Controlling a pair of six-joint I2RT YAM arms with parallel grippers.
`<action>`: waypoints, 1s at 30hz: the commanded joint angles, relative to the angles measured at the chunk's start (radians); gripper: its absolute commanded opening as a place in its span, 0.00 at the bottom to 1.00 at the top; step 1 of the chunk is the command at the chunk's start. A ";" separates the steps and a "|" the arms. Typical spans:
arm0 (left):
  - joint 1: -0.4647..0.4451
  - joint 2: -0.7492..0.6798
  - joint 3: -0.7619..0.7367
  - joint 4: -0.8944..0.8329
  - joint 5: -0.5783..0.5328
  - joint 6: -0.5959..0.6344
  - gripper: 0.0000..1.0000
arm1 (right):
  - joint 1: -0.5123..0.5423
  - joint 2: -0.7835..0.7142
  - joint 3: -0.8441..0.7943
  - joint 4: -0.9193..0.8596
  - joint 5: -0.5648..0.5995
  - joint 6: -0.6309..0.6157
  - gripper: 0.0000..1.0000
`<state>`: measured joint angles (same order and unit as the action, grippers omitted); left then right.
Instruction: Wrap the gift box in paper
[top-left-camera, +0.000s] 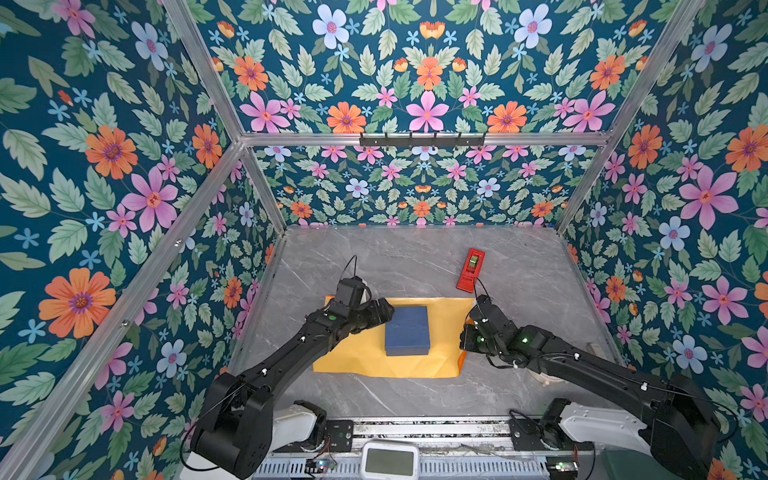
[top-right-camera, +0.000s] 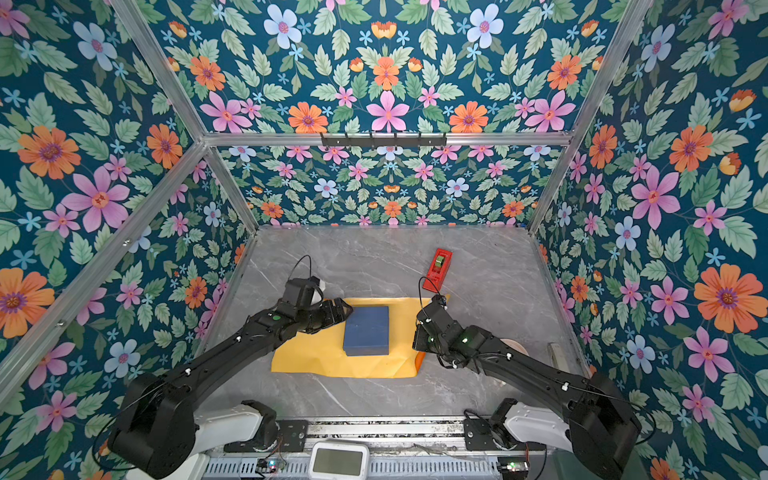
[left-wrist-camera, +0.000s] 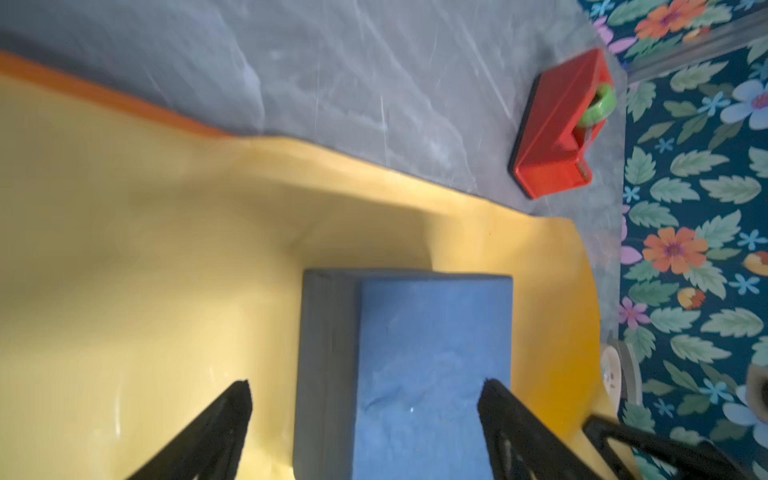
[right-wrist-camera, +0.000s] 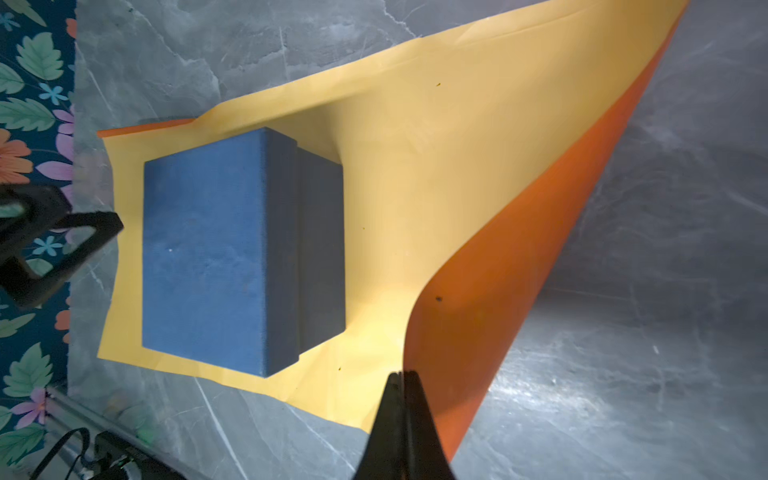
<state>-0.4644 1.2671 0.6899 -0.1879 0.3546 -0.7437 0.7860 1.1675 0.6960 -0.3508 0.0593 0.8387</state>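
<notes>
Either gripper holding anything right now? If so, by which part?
The right gripper is shut on the paper, pinching its right-hand edge, lifted so the orange face shows. The left gripper is open at the gift box, gripping nothing.

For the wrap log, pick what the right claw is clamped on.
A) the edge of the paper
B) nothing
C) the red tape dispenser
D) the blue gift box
A: in the right wrist view the right claw is shut on the lifted edge of the paper, orange underside showing, apart from the gift box.
</notes>
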 joint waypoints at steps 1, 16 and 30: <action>-0.019 0.058 -0.028 0.170 0.175 -0.111 0.87 | 0.001 0.008 0.002 -0.017 0.025 0.016 0.00; -0.032 0.130 0.031 0.169 0.166 -0.061 0.86 | -0.013 -0.015 -0.015 -0.034 0.037 0.013 0.00; -0.024 0.164 0.064 0.190 0.174 -0.035 0.88 | -0.024 -0.011 -0.019 -0.034 0.027 0.008 0.00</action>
<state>-0.4908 1.4342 0.7448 -0.0181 0.5236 -0.8028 0.7620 1.1542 0.6754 -0.3771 0.0811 0.8528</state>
